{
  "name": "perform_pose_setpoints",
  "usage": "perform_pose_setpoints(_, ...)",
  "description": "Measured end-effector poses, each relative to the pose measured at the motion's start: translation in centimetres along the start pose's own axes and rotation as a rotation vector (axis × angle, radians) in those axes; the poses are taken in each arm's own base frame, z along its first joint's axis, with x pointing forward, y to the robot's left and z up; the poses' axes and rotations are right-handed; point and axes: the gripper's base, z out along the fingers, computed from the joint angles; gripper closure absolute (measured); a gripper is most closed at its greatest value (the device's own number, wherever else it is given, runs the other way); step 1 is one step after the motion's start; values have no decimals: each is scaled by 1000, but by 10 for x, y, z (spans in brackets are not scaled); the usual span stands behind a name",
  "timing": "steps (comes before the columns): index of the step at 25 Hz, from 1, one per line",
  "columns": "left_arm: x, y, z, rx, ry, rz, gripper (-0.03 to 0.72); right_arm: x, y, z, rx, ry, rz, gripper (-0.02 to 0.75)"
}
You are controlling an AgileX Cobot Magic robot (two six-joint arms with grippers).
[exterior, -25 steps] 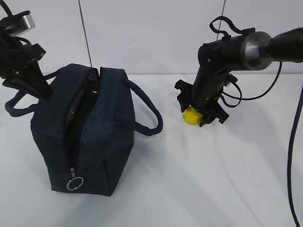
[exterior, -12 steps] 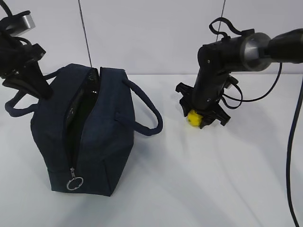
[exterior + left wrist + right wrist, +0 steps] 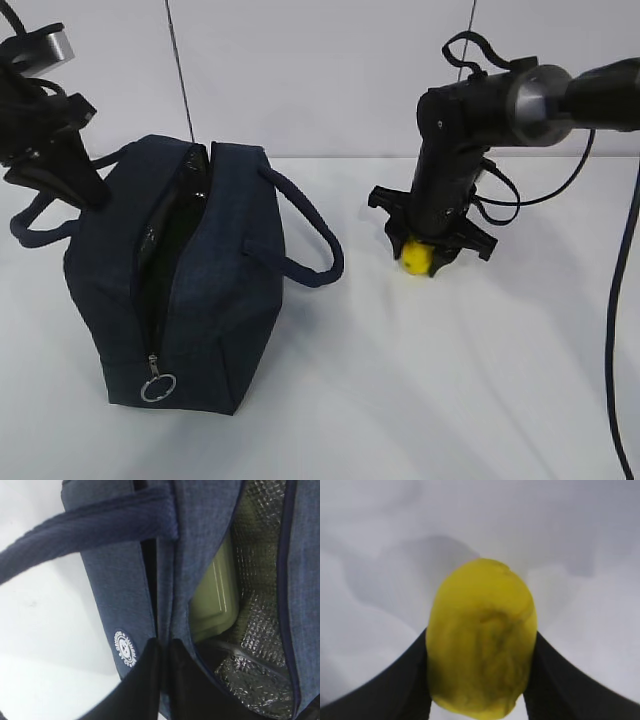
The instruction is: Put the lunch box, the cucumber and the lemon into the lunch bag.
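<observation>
White bench [image 3: 420,400] and a plain pale wall make up the whole setting. On the right half of it the lemon [image 3: 416,257] sits under the right claw [image 3: 428,256], and the right wrist view shows the lemon [image 3: 482,660] between the two dark fingers [image 3: 405,685], which lie against its flanks on both sides; whether they already press it firmly cannot be told, and it looks to be resting on the bench, not lifted. Its long axis runs away from that camera, along the fingers and not across them, so the squeeze falls on its narrower width. To the left, well apart, stands the lunch bag [image 3: 190,280], its zipper open and its mouth facing up. The left claw [image 3: 62,170] is pinched shut on the fabric at the bag's far-left edge, seemingly holding the mouth open; in the left wrist view that claw [image 3: 162,680] grips the navy wall, and the lunch box [image 3: 217,605] lies inside against the silver lining. No cucumber is visible anywhere. The right arm is plainly the nearer one, and the carry must go leftward to the opening.
</observation>
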Motion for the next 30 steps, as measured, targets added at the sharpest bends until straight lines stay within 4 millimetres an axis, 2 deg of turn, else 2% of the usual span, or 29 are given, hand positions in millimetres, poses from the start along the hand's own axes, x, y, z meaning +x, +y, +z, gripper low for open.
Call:
perform_pose_setpoints(5,0,0,0,-4,1,1,688,-2,3,-13,48,56,-231,398)
perform_pose_setpoints(10,0,1,0,-6,2,2,688,-11,15,-46,41,77,-465,398)
perform_pose_setpoints(14,0,1,0,-9,3,4,688,-14,32,-74,-97,77,-605,398)
perform_pose_setpoints(22,2,7,-1,-78,24,32,688,1,51,-127,-414,142,-677,399)
perform_pose_setpoints(26,1,7,-1,-81,21,34,688,10,55,-160,-566,163,-677,399)
perform_pose_setpoints(30,1,7,-1,-81,21,32,688,35,67,-180,-669,201,-715,399)
